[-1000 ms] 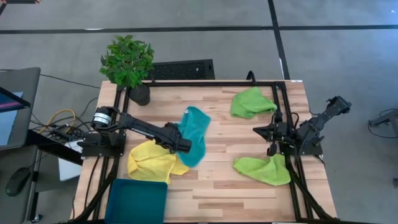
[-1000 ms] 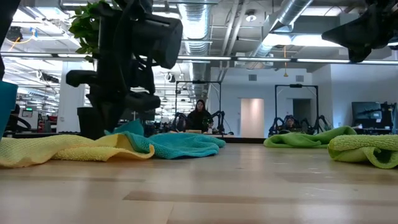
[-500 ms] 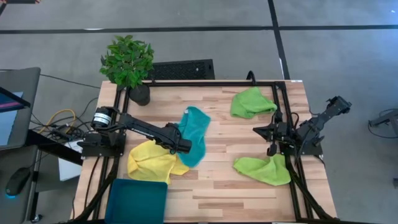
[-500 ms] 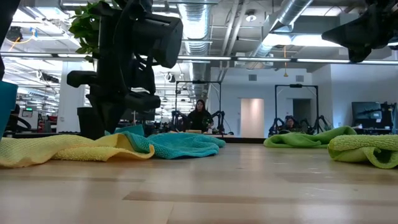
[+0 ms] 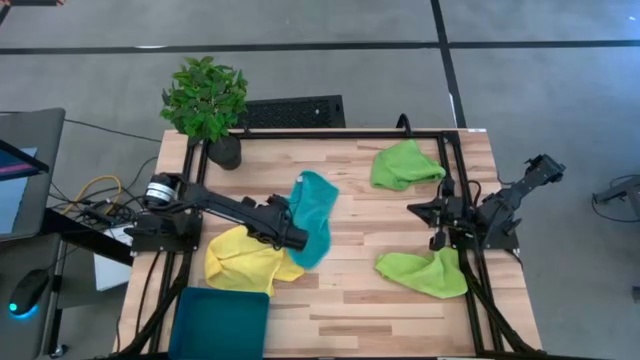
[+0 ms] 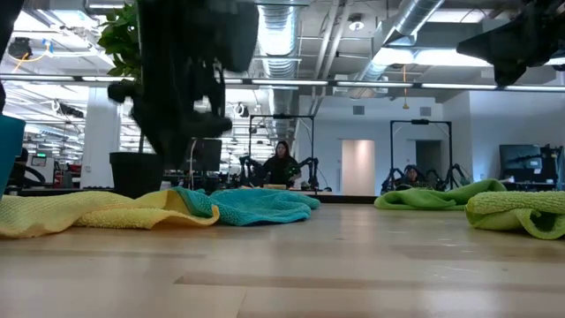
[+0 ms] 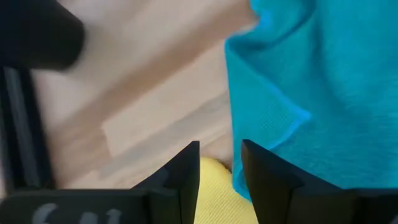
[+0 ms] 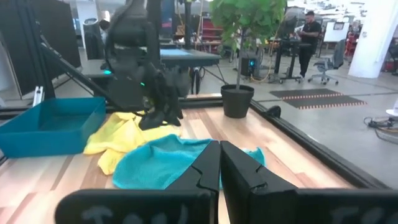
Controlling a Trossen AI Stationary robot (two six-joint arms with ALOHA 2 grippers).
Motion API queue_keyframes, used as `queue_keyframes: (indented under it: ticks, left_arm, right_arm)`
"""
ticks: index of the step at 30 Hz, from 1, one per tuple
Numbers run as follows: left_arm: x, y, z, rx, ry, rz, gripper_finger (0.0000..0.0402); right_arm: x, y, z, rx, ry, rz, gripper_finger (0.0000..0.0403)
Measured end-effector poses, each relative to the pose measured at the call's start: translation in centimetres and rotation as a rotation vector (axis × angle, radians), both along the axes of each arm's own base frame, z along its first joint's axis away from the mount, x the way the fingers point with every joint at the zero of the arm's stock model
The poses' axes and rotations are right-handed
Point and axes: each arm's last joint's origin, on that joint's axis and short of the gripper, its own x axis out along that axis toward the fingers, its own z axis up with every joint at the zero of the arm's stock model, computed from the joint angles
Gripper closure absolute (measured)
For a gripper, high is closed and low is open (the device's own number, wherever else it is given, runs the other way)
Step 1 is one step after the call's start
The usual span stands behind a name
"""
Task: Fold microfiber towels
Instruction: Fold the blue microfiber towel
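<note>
None of the four towels looks folded: teal towel [image 5: 314,216], yellow towel [image 5: 245,262] and both green ones lie rumpled; left gripper [image 5: 297,240] slightly parted, empty; right gripper [image 5: 414,210] pressed together.

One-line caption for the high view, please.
Left gripper open above the overlapping teal towel and yellow towel; right gripper waits shut between two lime green towels.
</note>
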Motion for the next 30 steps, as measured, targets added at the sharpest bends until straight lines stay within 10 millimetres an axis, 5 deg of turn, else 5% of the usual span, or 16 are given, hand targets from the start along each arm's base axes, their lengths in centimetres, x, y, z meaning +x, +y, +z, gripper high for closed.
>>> queue_keyframes:
  ticks: [6, 14, 25, 30]
  left_arm:
    - [-1.7, -1.5, 4.9, 0.083, -0.050, -0.022, 0.0288]
    - [-4.5, -5.2, 7.3, 0.070, -0.186, -0.082, 0.0287]
    - [-6.1, -8.7, 7.3, 0.054, -0.259, -0.134, 0.0287]
    - [-6.7, -9.9, 7.4, 0.074, -0.285, -0.183, 0.0287]
  right_arm:
    - [0.0, 0.0, 2.4, -0.047, 0.011, 0.000, 0.0367]
    - [1.8, 1.3, 5.2, -0.083, 0.152, 0.036, 0.0371]
    - [9.5, 1.9, 2.7, -0.116, 0.503, -0.004, 0.0375]
    - [13.2, 2.3, 1.7, -0.192, 0.656, 0.154, 0.0382]
